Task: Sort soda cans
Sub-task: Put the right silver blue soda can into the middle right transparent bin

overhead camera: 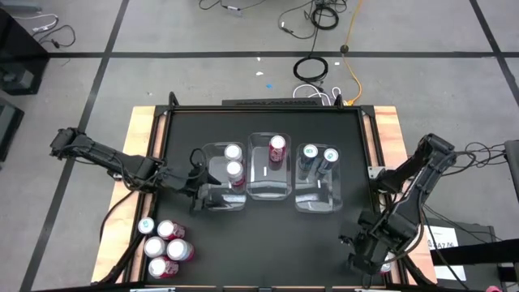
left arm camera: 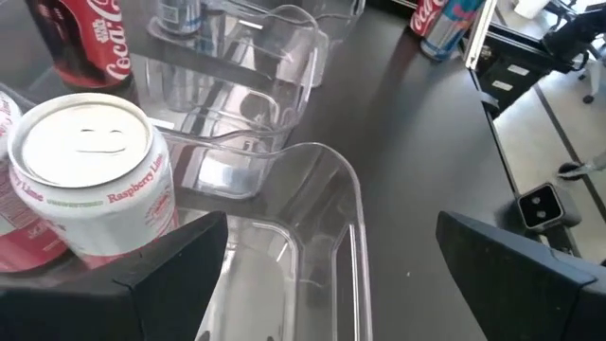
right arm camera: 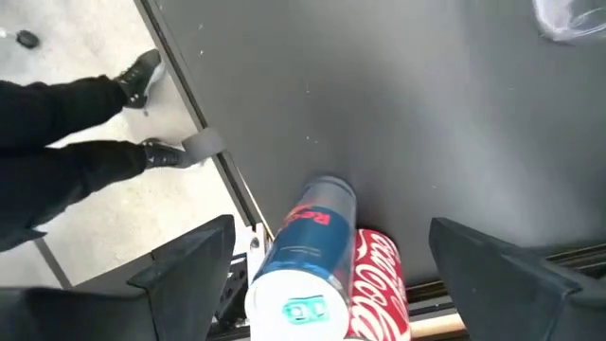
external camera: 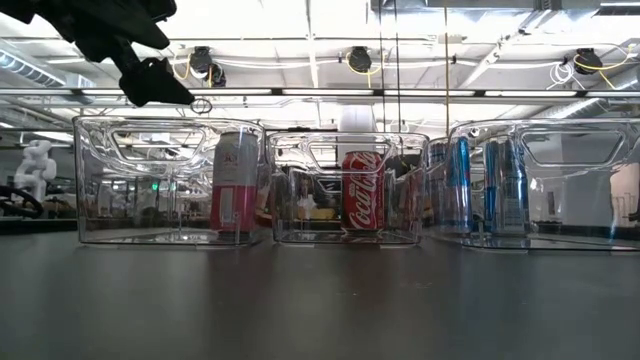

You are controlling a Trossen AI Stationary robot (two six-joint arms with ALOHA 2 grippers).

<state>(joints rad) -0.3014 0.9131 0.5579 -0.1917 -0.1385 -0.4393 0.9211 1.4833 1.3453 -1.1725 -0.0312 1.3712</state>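
Three clear bins stand in a row mid-table. The left bin point(overhead camera: 212, 195) holds two white-and-pink soda cans point(overhead camera: 234, 161). One red can point(overhead camera: 277, 147) is in the middle bin, and two blue-teal cans point(overhead camera: 319, 154) are in the right bin. Several more cans point(overhead camera: 165, 246) stand grouped at the near left. My left gripper point(left arm camera: 331, 275) hovers open over the left bin's near end, beside the Raspberry Lime can point(left arm camera: 90, 180). My right gripper point(right arm camera: 331, 284) points down, open, above a blue can point(right arm camera: 305, 260) and a red can point(right arm camera: 381, 284) at the near right edge.
A person's dark trouser legs and shoes point(right arm camera: 85, 123) stand on the floor just off the table's near side. The wooden table border point(overhead camera: 142, 138) frames the black mat. Bare mat lies between the bins and the near edge point(overhead camera: 276, 251).
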